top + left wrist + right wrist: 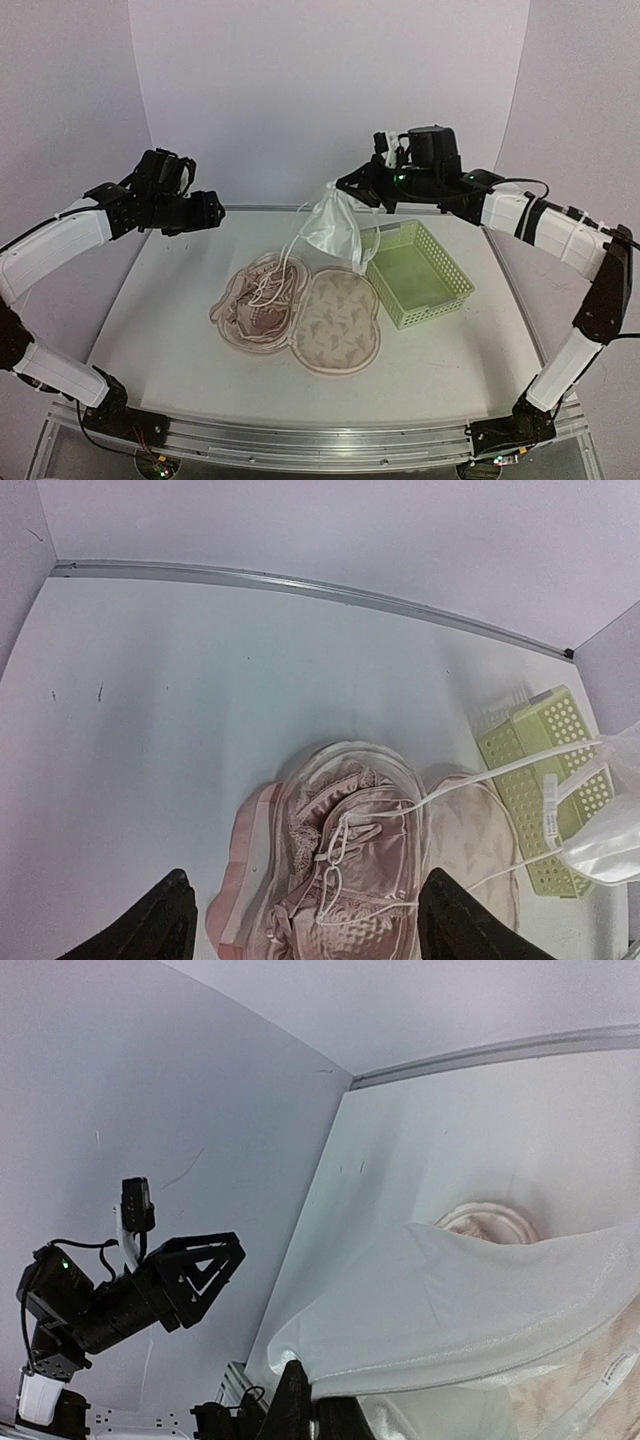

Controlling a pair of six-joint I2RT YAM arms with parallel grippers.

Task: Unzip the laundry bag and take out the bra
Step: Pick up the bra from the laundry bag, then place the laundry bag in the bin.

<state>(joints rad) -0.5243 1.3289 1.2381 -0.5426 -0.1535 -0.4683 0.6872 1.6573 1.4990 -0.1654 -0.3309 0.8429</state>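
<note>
Black fingers [160,925] of the left hand [305,905] stand spread wide at the bottom of its wrist view, with nothing between them. Ahead through that gap lies crumpled pinkish-beige fabric. It is the left half of the laundry bag [340,325], a flat beige fabric pouch with a reddish-brown leaf print, already unzipped and folded open on the white surface [150,330]. The bag's long axis runs side to side; the bag's own crumpled fabric fills the half on the left arm's side, and the printed flap lies on the other. The left hand hangs up and to the left of that half, well apart from it. I judge it the nearer arm, and the move the right hand's, carrying the bra away from the bag.

Above the bag's far edge, the right hand [355,190] is pressed shut on the bra, a white soft garment [335,232] that hangs clear of the bag. Thin white straps [480,777] of that white garment trail down across the bag's crumpled half, so a grasp there could catch them. Just beyond the bag's right half stands a pale yellow-green plastic lattice basket [415,272].
</note>
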